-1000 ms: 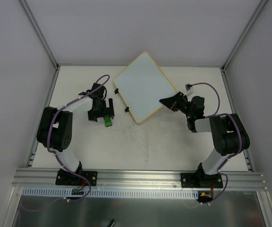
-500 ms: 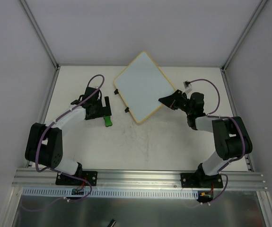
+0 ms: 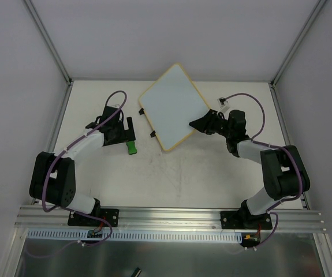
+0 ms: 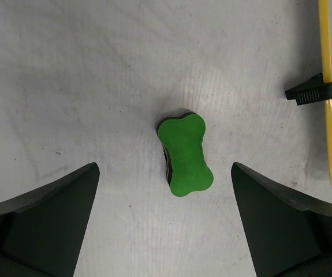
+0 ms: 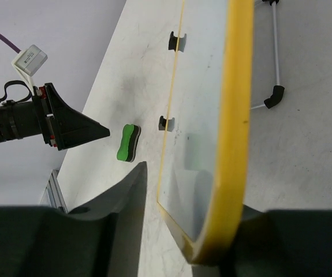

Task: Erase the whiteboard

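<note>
The whiteboard (image 3: 171,107) lies tilted like a diamond at the back middle of the table; its white face shows no pen marks and it has a tan-yellow frame with two black clips (image 3: 153,134). My right gripper (image 3: 197,123) is open, its jaws straddling the board's yellow right edge (image 5: 235,115); one finger (image 5: 119,219) stands apart above the face, the other is below the edge. My left gripper (image 3: 127,134) is open and empty, with the green eraser (image 4: 184,153) on the table just ahead between its fingers (image 4: 56,213). The eraser also shows in the right wrist view (image 5: 127,142).
A black clip (image 4: 313,92) and the board's yellow frame (image 4: 325,69) are at the right of the left wrist view. A thin white stand with black joints is underneath the board. Walls enclose the table on three sides.
The left arm has stretched out low and its gripper has drawn back slightly from the eraser, which stays on the table. The right gripper has moved left onto the board's edge.
</note>
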Controlling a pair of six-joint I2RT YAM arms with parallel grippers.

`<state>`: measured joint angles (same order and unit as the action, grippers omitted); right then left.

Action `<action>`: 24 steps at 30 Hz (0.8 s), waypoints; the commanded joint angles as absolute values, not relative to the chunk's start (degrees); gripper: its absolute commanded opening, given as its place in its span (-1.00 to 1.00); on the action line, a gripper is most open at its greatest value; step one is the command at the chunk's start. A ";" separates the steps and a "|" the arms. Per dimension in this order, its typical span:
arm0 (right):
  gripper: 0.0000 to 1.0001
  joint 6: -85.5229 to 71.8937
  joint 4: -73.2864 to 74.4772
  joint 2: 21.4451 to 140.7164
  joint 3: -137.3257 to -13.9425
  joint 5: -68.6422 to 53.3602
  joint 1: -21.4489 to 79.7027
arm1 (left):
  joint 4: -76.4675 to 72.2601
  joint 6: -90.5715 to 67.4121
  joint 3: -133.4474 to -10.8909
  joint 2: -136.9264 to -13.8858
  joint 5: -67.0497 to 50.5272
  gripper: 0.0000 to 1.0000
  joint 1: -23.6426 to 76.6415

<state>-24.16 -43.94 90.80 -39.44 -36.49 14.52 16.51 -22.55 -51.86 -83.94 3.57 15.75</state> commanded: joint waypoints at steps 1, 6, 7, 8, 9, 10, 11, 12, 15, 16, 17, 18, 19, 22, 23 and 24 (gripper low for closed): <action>-0.22 -21.71 -44.21 88.33 -42.01 -37.27 15.20 | 15.73 -21.62 -51.15 -81.30 4.48 0.98 15.91; 0.11 -21.62 -44.03 88.77 -42.36 -36.92 15.47 | 15.73 -21.62 -51.06 -80.95 4.57 0.98 15.91; 0.18 -21.62 -43.95 88.77 -42.28 -36.83 15.47 | 15.73 -21.62 -51.15 -81.12 4.57 0.98 15.91; 0.20 -21.53 -43.95 88.77 -42.28 -36.65 15.47 | 15.73 -21.62 -51.15 -81.12 4.57 0.98 15.82; 0.21 -21.45 -43.95 88.68 -42.19 -36.65 15.47 | 15.73 -21.62 -51.15 -81.12 4.57 0.98 15.91; 0.25 -21.36 -43.86 88.77 -42.19 -36.56 15.47 | 15.73 -21.62 -51.24 -81.21 4.40 0.98 15.82; 0.25 -21.18 -43.86 88.68 -42.19 -36.48 15.38 | 15.82 -21.62 -51.24 -81.30 4.39 0.98 15.82; 0.25 -21.09 -43.86 88.59 -41.93 -36.30 15.47 | 15.82 -21.62 -51.33 -81.30 4.39 0.98 15.91; 0.36 -21.01 -43.86 88.51 -41.84 -36.30 15.47 | 15.73 -21.53 -51.33 -81.39 4.31 0.98 15.91; 0.46 -21.01 -43.86 88.68 -41.84 -36.30 15.47 | 15.82 -21.62 -51.24 -81.47 4.31 0.98 15.82; 0.54 -21.01 -43.86 88.68 -41.92 -36.30 15.38 | 15.73 -21.53 -51.24 -81.47 4.13 0.98 15.82; 0.59 -21.01 -43.86 88.68 -41.84 -36.30 15.38 | 15.82 -21.53 -51.33 -81.65 4.13 0.98 15.91; 0.67 -21.09 -43.86 88.68 -41.75 -36.30 15.47 | 15.73 -21.62 -51.42 -81.74 4.04 0.98 15.91; 0.79 -21.01 -43.86 88.68 -41.75 -36.47 15.47 | 15.73 -21.53 -51.42 -81.83 3.87 0.98 15.91; 0.86 -21.09 -43.86 88.68 -41.66 -36.47 15.47 | 15.82 -21.53 -51.42 -81.83 3.78 0.98 15.82; 0.88 -21.01 -43.86 88.77 -41.66 -36.47 15.38 | 15.73 -21.53 -51.42 -81.83 3.69 0.98 15.82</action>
<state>-21.96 -42.57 90.76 -39.99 -36.34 15.11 16.47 -22.52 -51.59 -83.00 3.60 15.75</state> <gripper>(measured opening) 0.926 0.990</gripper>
